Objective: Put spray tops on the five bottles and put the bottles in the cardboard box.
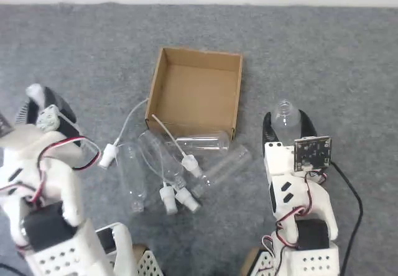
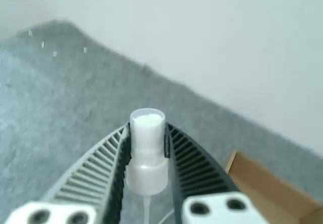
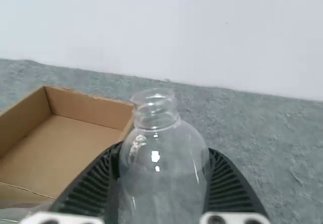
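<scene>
The right gripper (image 1: 286, 125), at the lower right of the high view, is clamped on a clear bottle (image 1: 285, 110). The bottle stands upright with its threaded neck uncapped, to the right of the cardboard box (image 1: 163, 77) and apart from it. In the right wrist view, the box's brown floor and walls lie beyond the bottle at the left of the frame.

The left gripper (image 1: 42, 106), at the left edge of the high view, is closed around a white spray top (image 2: 147, 156), whose head pokes out past the fingertips. It sits well apart from the box.

Between the two arms, four loose bottles (image 1: 199, 143) lie on their sides on the grey carpet (image 1: 348, 71). They form a crossing heap right up against the box's front wall. Four loose spray tops (image 1: 168, 198) lie among them:
- one at the heap's left, its thin tube curving up to the box's corner
- two side by side at the heap's lower edge
- one in the middle, beside the bottles

A white wall (image 3: 202, 27) runs behind the carpet.
</scene>
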`<state>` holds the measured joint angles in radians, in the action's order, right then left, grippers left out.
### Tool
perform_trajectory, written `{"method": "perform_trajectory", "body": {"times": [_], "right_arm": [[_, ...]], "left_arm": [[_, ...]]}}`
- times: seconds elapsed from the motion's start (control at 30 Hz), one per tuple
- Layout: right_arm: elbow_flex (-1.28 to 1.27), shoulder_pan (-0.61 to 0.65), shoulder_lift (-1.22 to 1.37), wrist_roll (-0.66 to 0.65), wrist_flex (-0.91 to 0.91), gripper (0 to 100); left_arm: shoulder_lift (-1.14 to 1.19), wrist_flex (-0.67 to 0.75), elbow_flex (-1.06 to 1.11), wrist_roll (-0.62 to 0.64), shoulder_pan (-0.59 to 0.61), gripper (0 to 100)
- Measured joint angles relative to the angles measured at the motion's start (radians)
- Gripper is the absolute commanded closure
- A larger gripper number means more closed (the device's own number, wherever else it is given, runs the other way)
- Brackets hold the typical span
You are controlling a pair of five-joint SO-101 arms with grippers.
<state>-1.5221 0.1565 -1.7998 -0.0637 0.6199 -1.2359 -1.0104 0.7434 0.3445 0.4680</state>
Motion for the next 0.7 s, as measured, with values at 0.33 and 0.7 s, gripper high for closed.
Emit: {"method": "perform_trajectory", "body": {"times": [0.33,0.7], "right_arm": [[0.044,0.129,0.0,0.0,0.0,91.6],[0.048,0.33,0.0,0.0,0.0,91.6]], "left_arm": [[-0.195,0.02,0.031,0.017,-0.176,99],[-0.476,0.199,0.256,0.123,-0.244,99]]}}
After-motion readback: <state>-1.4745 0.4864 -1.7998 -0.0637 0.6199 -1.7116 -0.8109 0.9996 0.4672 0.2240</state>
